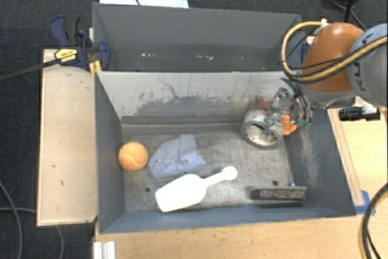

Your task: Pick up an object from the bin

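Observation:
My gripper [284, 107] hangs low at the bin's back right corner, under the arm's orange cover. Just below and to its left lies a round shiny metal cup [260, 128], tipped on its side, close against the gripper. Whether the gripper touches it I cannot tell. A small orange piece [290, 126] shows right beside the cup, under the gripper. A dark grey flat bar [278, 193] lies on the floor near the front right.
A white plastic scoop [191, 189] lies at the front middle, its handle pointing right. Behind it sits a crumpled pale blue cloth [176, 156], with an orange ball [133, 156] to its left. The bin's right wall is close to the arm.

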Tool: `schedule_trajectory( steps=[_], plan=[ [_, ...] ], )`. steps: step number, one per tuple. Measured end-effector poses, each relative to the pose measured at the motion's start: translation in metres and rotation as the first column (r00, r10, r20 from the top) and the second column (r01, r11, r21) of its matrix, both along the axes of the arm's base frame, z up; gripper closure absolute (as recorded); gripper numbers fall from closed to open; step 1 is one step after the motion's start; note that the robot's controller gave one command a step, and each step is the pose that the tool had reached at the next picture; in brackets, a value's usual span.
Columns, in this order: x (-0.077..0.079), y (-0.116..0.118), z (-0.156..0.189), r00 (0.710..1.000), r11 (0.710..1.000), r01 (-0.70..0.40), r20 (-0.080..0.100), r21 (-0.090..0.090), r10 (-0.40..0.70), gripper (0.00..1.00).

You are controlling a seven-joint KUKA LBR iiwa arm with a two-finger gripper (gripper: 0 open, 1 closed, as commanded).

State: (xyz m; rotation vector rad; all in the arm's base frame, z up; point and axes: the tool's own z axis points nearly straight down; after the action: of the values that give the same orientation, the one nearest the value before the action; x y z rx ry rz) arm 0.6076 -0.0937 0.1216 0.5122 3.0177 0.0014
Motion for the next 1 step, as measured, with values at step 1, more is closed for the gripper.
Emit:
schedule_trajectory(
  steps=[1],
  plan=[
    [0.0, 0.0, 0.0, 1.0, 1.0, -0.001, 0.0, 0.0, 0.001, 1.0]
  ],
)
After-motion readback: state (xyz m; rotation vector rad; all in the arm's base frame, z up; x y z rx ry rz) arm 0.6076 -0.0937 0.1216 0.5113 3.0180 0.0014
